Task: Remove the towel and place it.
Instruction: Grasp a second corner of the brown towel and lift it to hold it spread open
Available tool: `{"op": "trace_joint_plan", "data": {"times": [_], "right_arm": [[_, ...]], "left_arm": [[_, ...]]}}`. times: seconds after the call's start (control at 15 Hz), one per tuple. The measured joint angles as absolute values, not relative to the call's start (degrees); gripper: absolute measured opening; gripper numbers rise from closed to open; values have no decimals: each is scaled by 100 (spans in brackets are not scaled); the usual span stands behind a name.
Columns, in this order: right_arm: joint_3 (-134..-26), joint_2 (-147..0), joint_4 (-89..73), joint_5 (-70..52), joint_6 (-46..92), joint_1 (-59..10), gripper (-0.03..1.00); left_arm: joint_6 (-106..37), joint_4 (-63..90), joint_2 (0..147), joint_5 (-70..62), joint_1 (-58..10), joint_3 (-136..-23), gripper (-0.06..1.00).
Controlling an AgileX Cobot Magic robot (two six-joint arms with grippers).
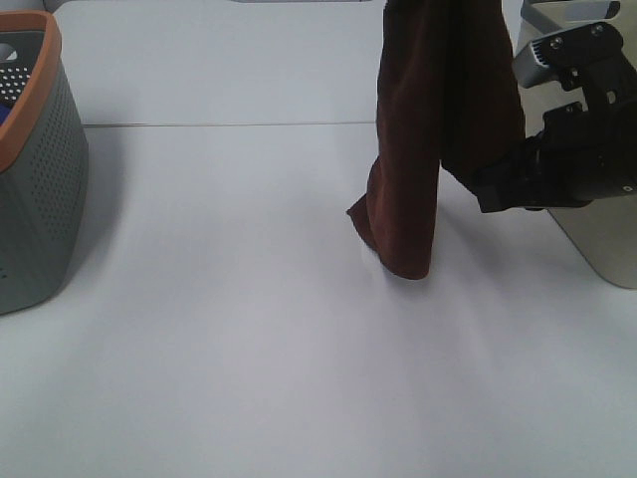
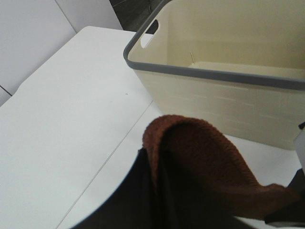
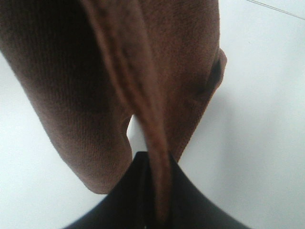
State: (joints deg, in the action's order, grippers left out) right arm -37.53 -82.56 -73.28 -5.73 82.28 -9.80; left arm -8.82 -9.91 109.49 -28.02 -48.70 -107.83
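The dark reddish-brown towel (image 1: 433,119) hangs in long folds from above the top edge of the exterior view, and its low end reaches the white table near the middle. My left gripper (image 2: 159,191) is shut on a fold of the towel (image 2: 200,157); it is outside the exterior view. My right gripper (image 1: 490,191) comes in from the right and is shut on the towel's right-hand edge. In the right wrist view the towel's hem (image 3: 143,95) runs down between the closed black fingers of the right gripper (image 3: 156,195).
A grey perforated basket (image 1: 35,189) with an orange rim stands at the left edge of the table. A cream basket (image 2: 214,100) with a grey rim stands at the right, and its wall (image 1: 602,249) shows behind my right arm. A seam (image 1: 219,124) crosses the table.
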Motion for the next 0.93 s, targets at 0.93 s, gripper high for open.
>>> {"op": "trace_joint_plan", "data": {"times": [0.93], "right_arm": [[-4544,-6509,-4624,-877,8228,-980,0]], "left_arm": [[-2716,-2166,10365,-4704,-4870,-10783,1]]}}
